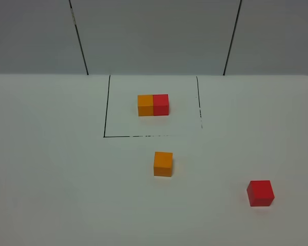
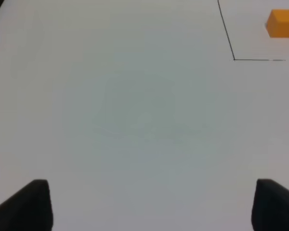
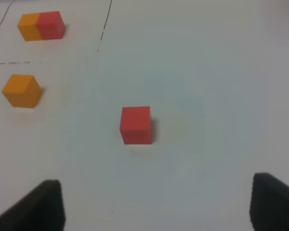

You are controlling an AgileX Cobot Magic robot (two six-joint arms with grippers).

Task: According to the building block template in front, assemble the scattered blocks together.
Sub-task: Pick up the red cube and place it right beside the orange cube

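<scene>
The building block template [image 1: 153,105] is an orange and a red cube set flush inside a black-lined square at the back; it also shows in the left wrist view [image 2: 282,23] and the right wrist view [image 3: 41,25]. Of the scattered blocks, the orange cube [image 1: 163,164] [image 3: 21,90] lies just in front of the square. The red cube [image 1: 260,192] [image 3: 136,125] lies to the front right. My right gripper [image 3: 154,195] is open, with the red cube ahead of its fingers and apart from them. My left gripper [image 2: 151,197] is open over bare table. Neither arm shows in the high view.
A thin black outline [image 1: 104,118] marks the square around the template, its front line partly broken. The white table [image 1: 51,179] ends at a grey panelled wall [image 1: 154,36] behind.
</scene>
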